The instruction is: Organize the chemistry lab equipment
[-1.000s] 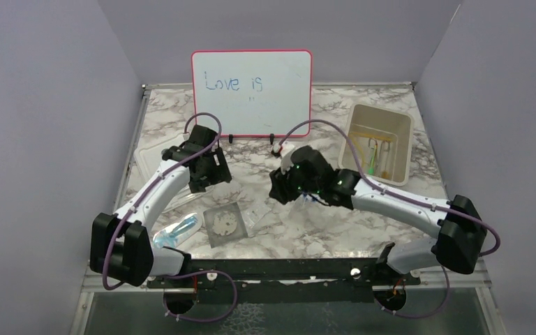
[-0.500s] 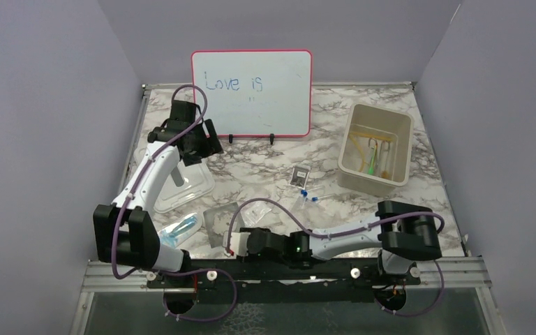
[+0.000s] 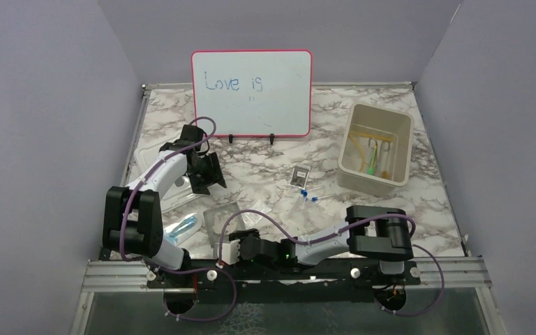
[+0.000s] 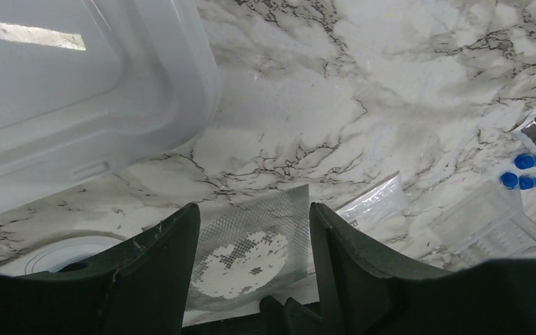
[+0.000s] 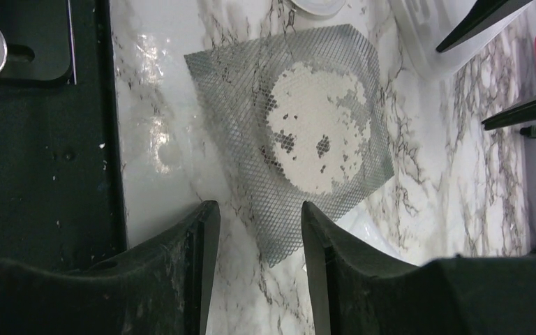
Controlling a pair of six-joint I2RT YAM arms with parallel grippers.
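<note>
The marble table (image 3: 265, 167) carries a whiteboard (image 3: 251, 105) at the back, a bin (image 3: 371, 183) at the far right and loose lab items in the middle. The step in hand looks to be picking up the mat (image 5: 293, 132), which lies flat near the front edge, just left of a clear packet (image 3: 252, 215). The right gripper (image 5: 258, 209) reaches low along that edge with its jaws spread. The mat's near corner sits between its fingers and nothing is pinched yet. The mat is thin mesh lying flat on the stone, so a good grasp likely needs one finger worked under that corner, or the corner pressed until it lifts, before closing; closing too high would probably slide off. Once held, the mat is best lifted level, since its white centre patch looks crumbly, and carried clear of the packet toward the bin. The left gripper (image 4: 251, 209) hovers higher up near the lid (image 4: 77, 84), jaws also spread and empty, and should stay out of the right arm's path.
</note>
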